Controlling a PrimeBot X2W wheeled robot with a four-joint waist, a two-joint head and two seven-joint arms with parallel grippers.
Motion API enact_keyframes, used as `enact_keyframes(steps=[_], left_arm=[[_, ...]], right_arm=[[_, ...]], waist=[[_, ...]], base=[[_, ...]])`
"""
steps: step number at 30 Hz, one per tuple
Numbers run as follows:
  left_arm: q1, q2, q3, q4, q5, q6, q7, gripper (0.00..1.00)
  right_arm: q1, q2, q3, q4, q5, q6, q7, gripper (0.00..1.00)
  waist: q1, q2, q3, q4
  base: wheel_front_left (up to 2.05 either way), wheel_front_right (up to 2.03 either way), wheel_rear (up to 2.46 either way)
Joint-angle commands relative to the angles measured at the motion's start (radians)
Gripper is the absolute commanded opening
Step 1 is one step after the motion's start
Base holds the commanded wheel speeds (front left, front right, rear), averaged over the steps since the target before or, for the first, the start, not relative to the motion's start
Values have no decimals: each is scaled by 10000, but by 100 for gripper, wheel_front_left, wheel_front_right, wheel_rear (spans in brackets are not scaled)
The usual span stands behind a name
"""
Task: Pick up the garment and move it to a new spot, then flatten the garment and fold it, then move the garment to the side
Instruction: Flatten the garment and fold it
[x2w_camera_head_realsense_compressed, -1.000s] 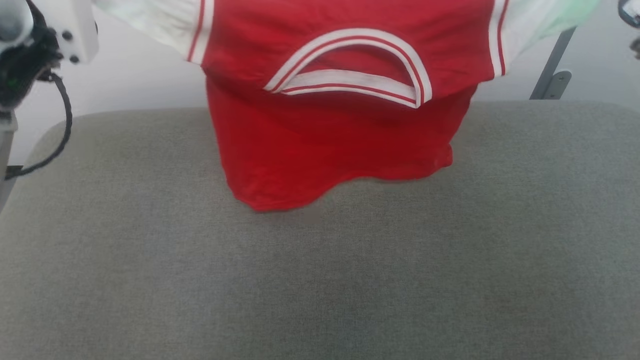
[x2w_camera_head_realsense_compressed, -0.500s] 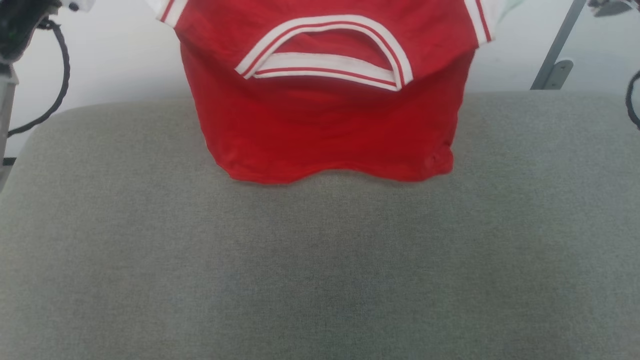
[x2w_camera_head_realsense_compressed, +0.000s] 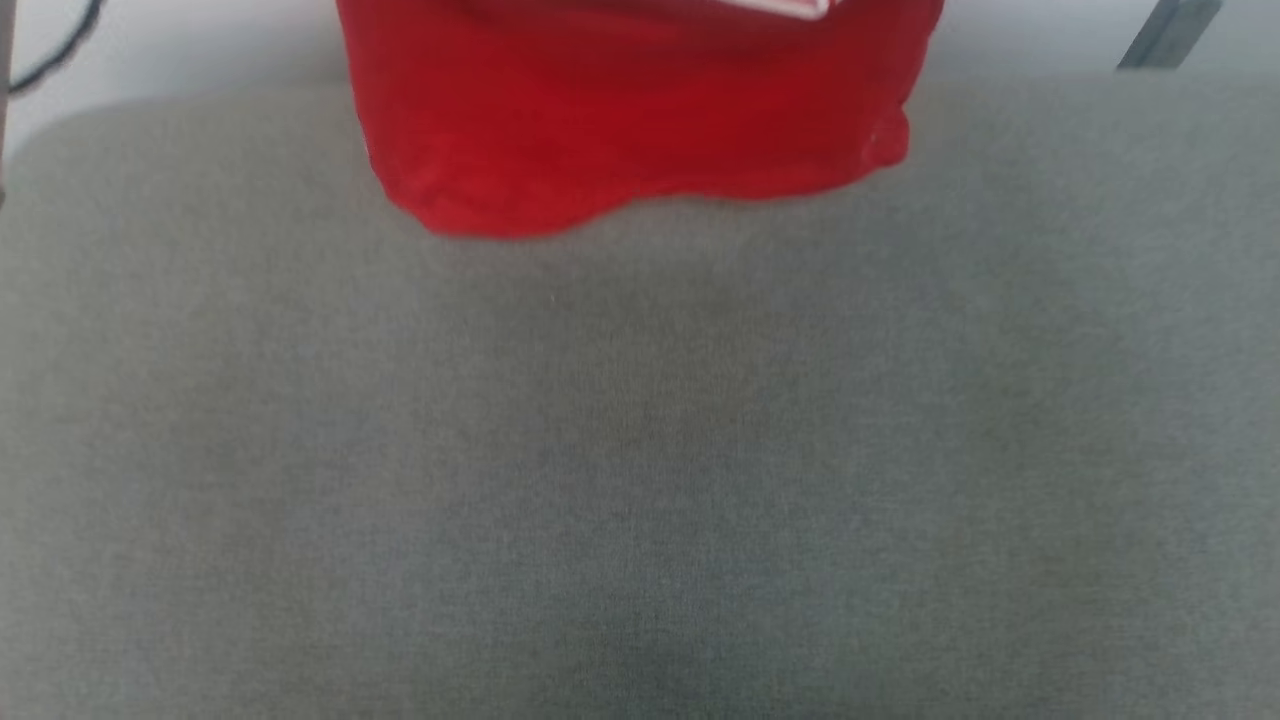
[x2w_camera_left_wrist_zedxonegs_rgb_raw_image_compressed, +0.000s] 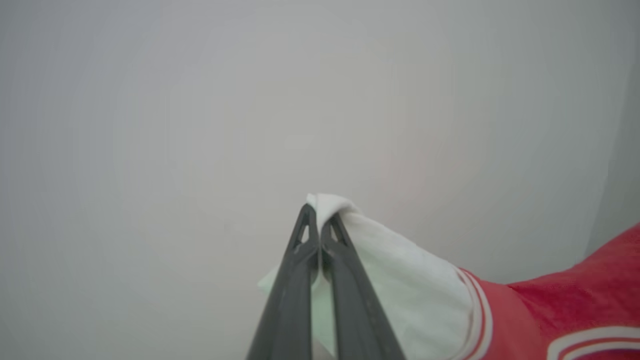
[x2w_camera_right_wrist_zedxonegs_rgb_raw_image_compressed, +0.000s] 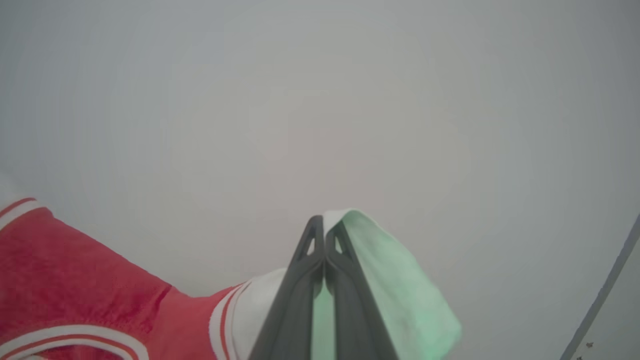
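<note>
My left gripper (x2w_camera_left_wrist_zedxonegs_rgb_raw_image_compressed: 318, 222) clamps one white sleeve of the garment (x2w_camera_head_realsense_compressed: 640, 120), my right gripper (x2w_camera_right_wrist_zedxonegs_rgb_raw_image_compressed: 325, 235) the other; it hangs between them over the grey cushion (x2w_camera_head_realsense_compressed: 640, 480). The head view crops its collar; I can't tell whether the hem touches.

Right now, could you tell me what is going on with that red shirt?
The robot holds the garment up in the air, spread between its two arms. The left gripper and the right gripper are each shut on one of its white sleeves. The red body hangs down, its hem at the far part of the grey padded surface; I cannot tell whether it touches. It is not yet laid flat or folded.
</note>
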Motion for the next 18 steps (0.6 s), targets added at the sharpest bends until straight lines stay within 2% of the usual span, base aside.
enact_keyframes(steps=[1,8,9,13,18], left_arm=[[-329,-87,35,208,145,78,-402,0],[-1880,-535,87,1361,691,181,-2883,0],[-1880,-535,87,1361,691,181,-2883,0],[-2348,-790,245,1884,729,122,-4435,0],[-1904,-926,13,3007,700,-304,-4767,0]], right_arm=[[-339,-37,97,228,-73,-2,-492,0],[-1912,-280,913,1628,-1257,-2,-3671,0],[-1912,-280,913,1628,-1257,-2,-3671,0],[-2442,-385,1199,2148,-1988,-2,-4352,0],[-2036,-284,1709,2765,-1824,-2,-4430,0]], waist=[[0,0,745,97],[0,0,1614,253],[0,0,1614,253],[0,0,1798,375],[0,0,1758,503]], base=[[0,0,0],[0,0,0],[0,0,0],[0,0,0],[0,0,0]])
